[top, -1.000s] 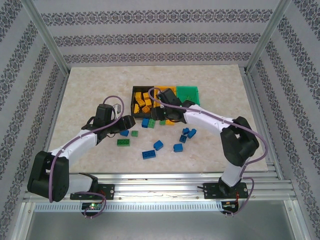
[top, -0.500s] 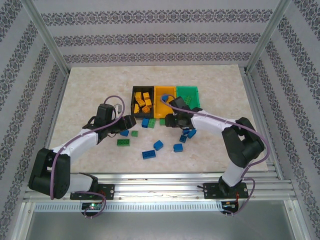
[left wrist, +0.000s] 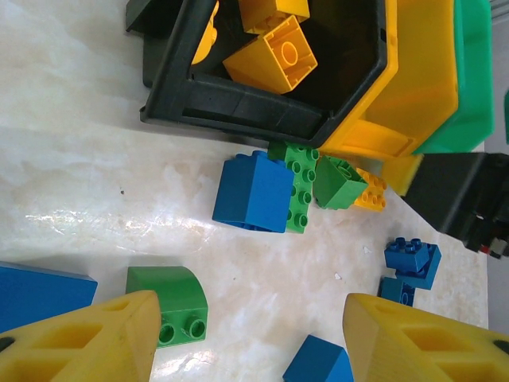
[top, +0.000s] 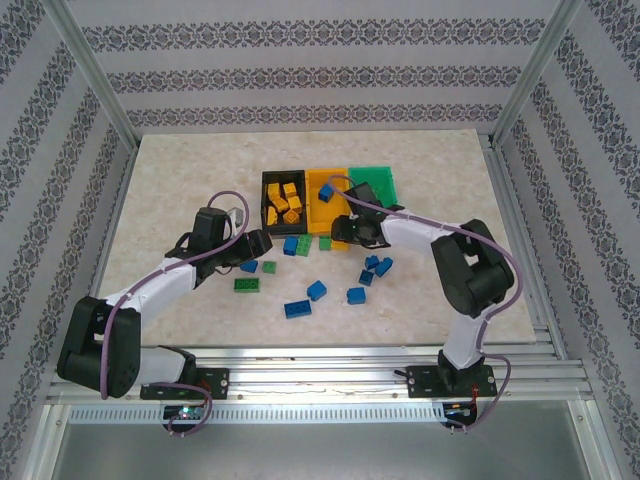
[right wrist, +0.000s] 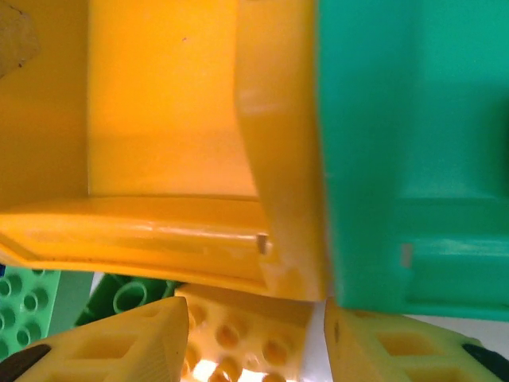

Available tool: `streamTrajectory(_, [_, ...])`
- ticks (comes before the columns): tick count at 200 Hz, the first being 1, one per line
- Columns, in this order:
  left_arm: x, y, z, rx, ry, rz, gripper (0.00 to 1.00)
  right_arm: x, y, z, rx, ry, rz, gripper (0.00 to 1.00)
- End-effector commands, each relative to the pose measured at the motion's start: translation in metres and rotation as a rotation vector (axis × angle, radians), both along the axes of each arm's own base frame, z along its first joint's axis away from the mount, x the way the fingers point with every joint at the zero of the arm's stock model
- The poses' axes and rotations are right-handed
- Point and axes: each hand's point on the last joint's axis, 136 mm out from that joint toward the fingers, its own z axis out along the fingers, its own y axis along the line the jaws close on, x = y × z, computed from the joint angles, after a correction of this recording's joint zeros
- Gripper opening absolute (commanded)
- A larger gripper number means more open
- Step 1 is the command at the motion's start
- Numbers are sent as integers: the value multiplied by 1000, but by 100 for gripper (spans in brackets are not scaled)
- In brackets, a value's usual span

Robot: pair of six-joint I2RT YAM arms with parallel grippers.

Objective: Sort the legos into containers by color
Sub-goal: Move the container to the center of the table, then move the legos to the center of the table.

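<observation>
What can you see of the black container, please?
The black container is a small rectangular bin of smooth-looking plastic, open at the top, standing upright on the marble-patterned table. It is the left one of a row of three; its right wall touches the orange container. Several yellow-orange legos lie loose inside it.

We see bright, even light from above. Soft, faint shadows lie under the arms on the pale marble-look table top (top: 180,170). In the left wrist view, a white shine sits left of the blue plastic brick (left wrist: 254,191). In the right wrist view, the orange plastic bin (right wrist: 167,119) and the green plastic bin (right wrist: 413,159) look blurry.
</observation>
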Motion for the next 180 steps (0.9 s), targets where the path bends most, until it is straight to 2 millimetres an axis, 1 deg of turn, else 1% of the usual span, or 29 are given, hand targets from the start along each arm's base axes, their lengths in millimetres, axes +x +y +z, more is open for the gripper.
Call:
streamTrajectory(1, [3,2,6,-13,-23,3,62,16,10,5,27,-18,18,49])
streamTrajectory(15, [1,2,6,-14,-21,3,62,19,14,6,33,-16,28,49])
streamTrajectory(37, [-2,4,4,-7,-19,10,62,16,16,6,20,-16,39,50])
streamTrajectory(70, [-2,6,1,5,-20,14,62,2,8,-3,-52,-7,55,51])
streamTrajectory(94, [2,4,0,0,-20,9,62,-8,3,-9,-97,6,68,52])
streamTrajectory(136, [9,-2,0,-25,-14,-8,62,-24,4,-23,-155,44,99,53])
streamTrajectory(160, [10,-3,2,-31,-18,-8,62,-32,3,-25,-175,55,109,53])
streamTrajectory(180, [8,-1,1,-26,-21,-5,62,-39,-5,-25,-204,65,106,54])
